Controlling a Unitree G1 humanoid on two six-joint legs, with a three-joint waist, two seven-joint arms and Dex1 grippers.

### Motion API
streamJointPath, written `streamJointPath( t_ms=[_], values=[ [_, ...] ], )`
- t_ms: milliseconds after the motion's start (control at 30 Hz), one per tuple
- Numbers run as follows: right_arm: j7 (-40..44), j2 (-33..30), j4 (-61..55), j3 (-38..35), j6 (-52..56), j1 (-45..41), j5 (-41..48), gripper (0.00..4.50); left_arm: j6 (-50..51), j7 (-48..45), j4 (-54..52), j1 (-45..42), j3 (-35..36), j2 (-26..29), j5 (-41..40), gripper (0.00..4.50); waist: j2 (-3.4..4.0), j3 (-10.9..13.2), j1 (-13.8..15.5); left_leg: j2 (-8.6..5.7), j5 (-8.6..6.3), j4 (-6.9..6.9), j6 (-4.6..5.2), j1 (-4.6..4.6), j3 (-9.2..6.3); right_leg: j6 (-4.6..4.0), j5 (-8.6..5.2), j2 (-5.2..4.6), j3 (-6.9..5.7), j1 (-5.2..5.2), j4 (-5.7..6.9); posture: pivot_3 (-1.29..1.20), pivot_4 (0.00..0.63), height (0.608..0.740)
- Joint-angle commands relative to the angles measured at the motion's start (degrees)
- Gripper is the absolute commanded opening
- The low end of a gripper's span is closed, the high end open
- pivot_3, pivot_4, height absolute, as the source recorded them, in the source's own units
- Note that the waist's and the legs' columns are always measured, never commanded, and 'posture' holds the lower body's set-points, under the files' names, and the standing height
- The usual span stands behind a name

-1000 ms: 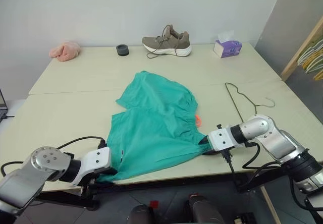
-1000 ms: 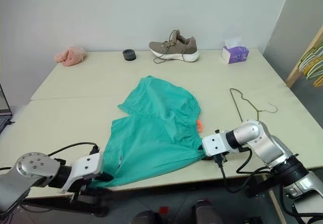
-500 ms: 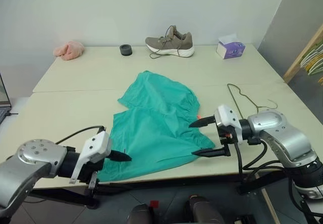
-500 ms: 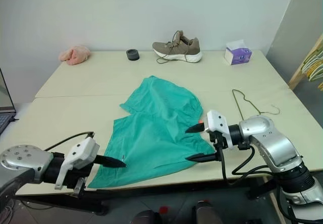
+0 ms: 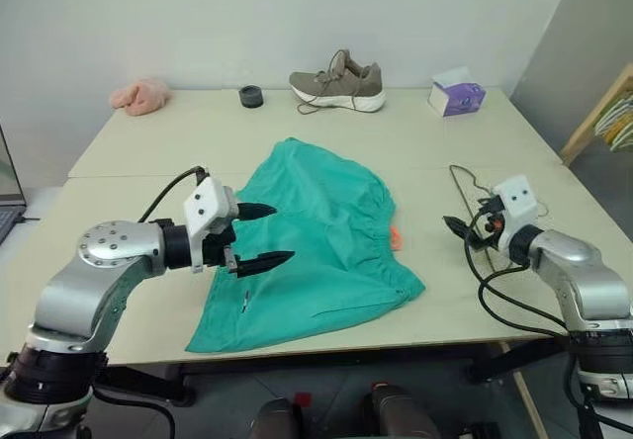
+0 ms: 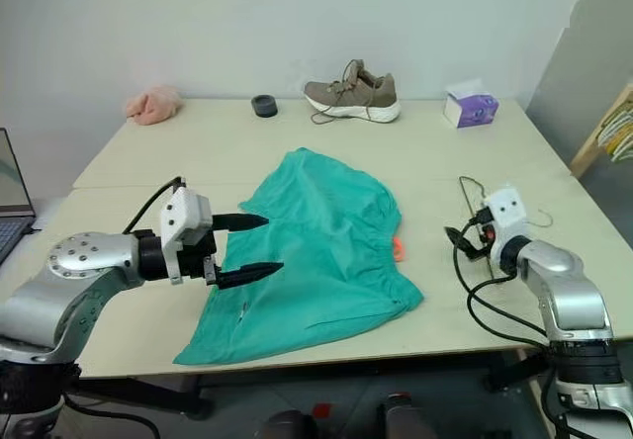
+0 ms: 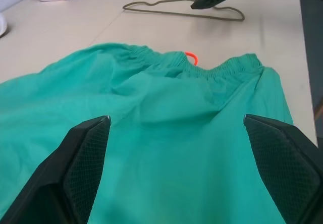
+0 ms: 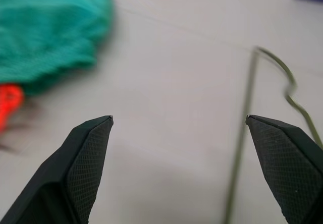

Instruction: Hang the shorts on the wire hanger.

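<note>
From the head, the shorts [image 5: 315,244] lie flat on the table [image 5: 148,142], the left gripper [image 5: 259,234] hovering spread wide above their left edge, empty. The right gripper [image 6: 457,241] sits by the wire hanger [image 6: 473,197], holding nothing. Left wrist: fingers [image 7: 83,158] wide apart over teal fabric. Right wrist: fingers [image 8: 91,156] splayed, hanger wire between them, shorts off to one side.

teal shorts [image 5: 316,241] flat, wire hanger [image 5: 473,202] beside
</note>
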Motion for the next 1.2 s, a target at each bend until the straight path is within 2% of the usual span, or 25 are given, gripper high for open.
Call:
streamJointPath(
  t_ms=[33, 233, 367, 400, 467, 533, 700, 833, 1000, 1067, 1200],
  values=[
    [-5.6, 0.4, 5.2, -3.0, -1.2, -2.8, -2.1, 4.5, -0.9, -3.6, 0.3, -5.1, -2.4, -0.5, -0.5, 4.46, 0.0, 0.0, -0.7, 0.0, 0.0, 0.0, 0.0, 0.01, -0.02, 0.0, 0.0, 0.0, -0.01, 0.01, 0.01, -0.14, 0.087, 0.74],
    [-7.7, 0.5, 14.3, -2.2, -2.9, -6.6, -4.4, 4.5, -3.0, -7.8, 4.0, -9.8, -5.0, -0.4, 1.5, 4.46, 0.07, 0.0, -2.5, 0.0, 0.0, -0.07, 0.0, 0.0, -0.03, 0.02, -0.02, 0.05, 0.03, 0.0, -0.02, -0.14, 0.088, 0.74],
    [-4.7, -0.1, 25.9, 2.0, -6.5, -11.8, -7.8, 4.5, -4.0, -8.9, 6.3, -12.7, -6.0, -1.4, 2.5, 4.46, 0.06, 0.0, -3.1, -0.01, 0.0, -0.06, 0.0, -0.01, -0.04, 0.1, -0.07, 0.03, 0.04, 0.0, -0.03, -0.14, 0.09, 0.74],
    [-3.6, -0.3, 28.5, 2.9, -6.8, -13.2, -8.3, 4.33, -4.2, -9.2, 6.4, -12.9, -6.2, -1.5, 2.6, 4.49, 0.06, 0.0, -3.4, -0.01, 0.0, -0.06, 0.0, -0.01, -0.04, 0.25, -0.16, 0.02, 0.04, 0.0, -0.03, -0.14, 0.09, 0.74],
    [-1.5, -0.5, 32.8, 4.1, -6.5, -15.5, -8.8, 3.88, -4.4, -9.4, 6.5, -13.2, -6.4, -1.8, 2.9, 4.5, 0.06, 0.0, -3.9, 0.0, 0.0, -0.06, 0.01, 0.01, -0.06, 0.26, -0.16, 0.01, 0.04, 0.05, -0.06, -0.14, 0.091, 0.74],
    [0.3, -0.7, 38.0, 4.9, -5.4, -17.9, -9.4, 3.23, -4.9, -9.6, 6.6, -13.3, -6.5, -1.9, 3.3, 4.5, 0.06, 0.0, -4.1, 0.01, 0.0, -0.06, 0.01, 0.01, -0.08, 0.23, -0.14, 0.02, 0.03, 0.05, -0.06, -0.14, 0.091, 0.74],
    [1.5, -1.0, 50.7, 4.6, -1.6, -22.6, -9.3, 1.4, -5.4, -9.7, 6.9, -13.3, -6.4, -2.2, 4.0, 4.5, -0.13, -0.1, -4.0, 0.01, 0.0, -0.06, 0.0, 0.12, -0.11, 0.23, -0.14, 0.0, -0.01, 0.21, -0.1, -0.13, 0.092, 0.74],
    [-0.7, -0.6, 55.9, 3.5, -1.2, -24.1, -9.2, 0.05, -5.9, -9.5, 7.0, -13.1, -6.3, -2.4, 4.6, 4.5, -0.67, -0.5, -3.3, -0.02, -0.01, -0.05, 0.01, 0.23, -0.18, 0.24, -0.15, -0.08, -0.1, 0.41, -0.16, -0.12, 0.093, 0.74],
    [-3.7, 0.3, 55.8, 2.6, -4.8, -23.8, -9.7, 0.02, -6.5, -9.4, 7.4, -12.7, -6.1, -2.3, 5.0, 4.5, -1.15, -0.8, -2.7, -0.02, -0.01, -0.06, 0.01, 0.29, -0.16, 0.24, -0.15, -0.1, -0.08, 0.47, -0.18, -0.12, 0.094, 0.74],
    [-3.6, 0.0, 53.6, 4.1, -9.8, -23.3, -11.2, 0.02, -7.0, -8.9, 8.1, -12.8, -5.9, -2.3, 5.6, 4.5, -1.25, -0.9, -2.5, -0.02, -0.01, -0.06, 0.01, 0.31, -0.15, 0.24, -0.15, -0.11, -0.07, 0.48, -0.18, -0.12, 0.093, 0.74],
    [-3.8, -1.2, 47.3, 3.7, -15.8, -23.6, -11.6, 0.02, -8.3, -5.6, 11.5, -14.3, -5.2, -3.4, 7.6, 4.5, -0.95, -0.7, -2.4, -0.05, -0.02, -0.05, 0.01, 0.3, -0.1, 0.26, -0.14, -0.14, -0.02, 0.45, -0.17, -0.13, 0.093, 0.74]
  ],
)
